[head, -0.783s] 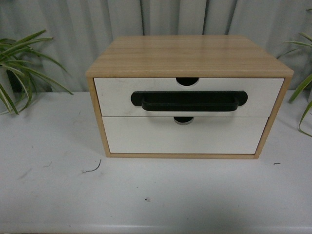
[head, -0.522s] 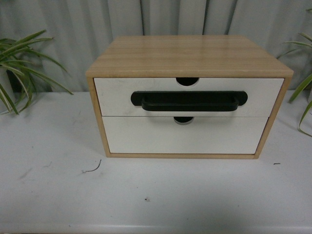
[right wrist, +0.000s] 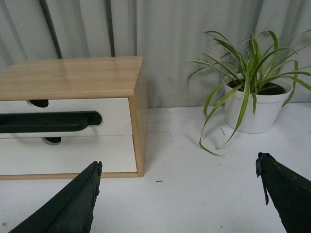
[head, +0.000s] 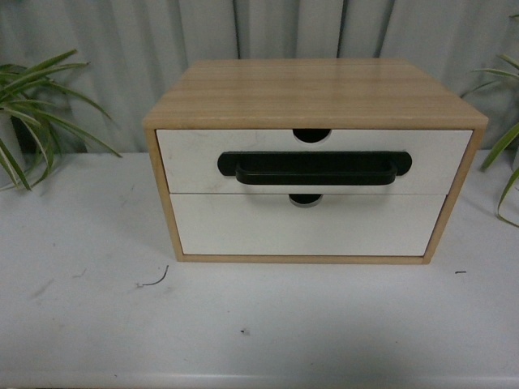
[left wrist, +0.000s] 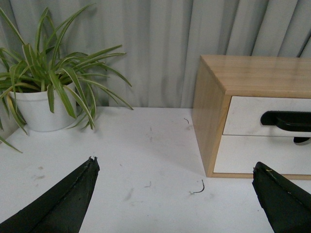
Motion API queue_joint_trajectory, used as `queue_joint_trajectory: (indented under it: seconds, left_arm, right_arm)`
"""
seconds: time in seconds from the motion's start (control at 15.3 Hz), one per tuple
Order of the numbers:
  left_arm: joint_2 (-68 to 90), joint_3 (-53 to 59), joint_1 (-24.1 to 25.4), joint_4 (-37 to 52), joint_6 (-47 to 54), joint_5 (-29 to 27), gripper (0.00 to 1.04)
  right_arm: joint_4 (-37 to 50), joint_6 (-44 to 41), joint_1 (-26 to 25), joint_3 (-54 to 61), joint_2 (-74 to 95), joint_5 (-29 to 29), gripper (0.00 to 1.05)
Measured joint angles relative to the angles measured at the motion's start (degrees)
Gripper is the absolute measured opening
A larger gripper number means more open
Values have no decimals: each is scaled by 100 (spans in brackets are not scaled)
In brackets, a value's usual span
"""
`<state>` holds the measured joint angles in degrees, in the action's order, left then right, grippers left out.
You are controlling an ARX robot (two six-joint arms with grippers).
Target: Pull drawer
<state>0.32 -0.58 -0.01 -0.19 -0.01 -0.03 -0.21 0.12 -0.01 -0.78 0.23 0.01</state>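
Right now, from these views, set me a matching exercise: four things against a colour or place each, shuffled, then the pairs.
Things: 1 drawer; 2 bar handle; 3 cabinet top; 4 plant pot.
Matches: a light wood; b on the table; c black; d above the plain drawer front.
Pairs: 1-d, 2-c, 3-a, 4-b.

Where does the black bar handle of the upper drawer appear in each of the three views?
Front view: the handle is in the middle of the picture, across the upper drawer front.
Left wrist view: only one end shows, past the cabinet's wooden side.
Right wrist view: most of it shows, below the wooden top.
Shared landmark: the cabinet's wooden top.
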Motion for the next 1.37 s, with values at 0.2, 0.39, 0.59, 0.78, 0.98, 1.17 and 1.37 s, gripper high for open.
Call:
queue_joint_trajectory:
  seconds: [0.2,0.39,0.59,0.78,0.98,1.17,1.37]
  left_arm:
    - [0,0,0,0,2,0,98]
    - [0,0,0,-2,2,0,98]
    - [1709,-885,-977,-992,-1469,-2120,98]
    - [3926,-1644,-197,1207,-1692,-1628,98]
    - [6601,-3025,-87,2387,-1351,-887,98]
    - [7764,-4098,-492,2175,-866,-138,98]
    - [7750,-4983,-1182,675,979,1565,98]
  right_arm:
    - [0,0,0,0,0,0,98]
    - [0,0,0,0,0,2,98]
    - [498,1097,-208,-304,1447,-1163,98]
    - [3265,1110,118,-1292,4347,-1180,98]
    - [4247,608,448,-2861,6929,-1091,98]
    - [3814,-240,767,-3993,8107,-1512,98]
    - [2717,-2406,627,-4634,8494,-3049,98]
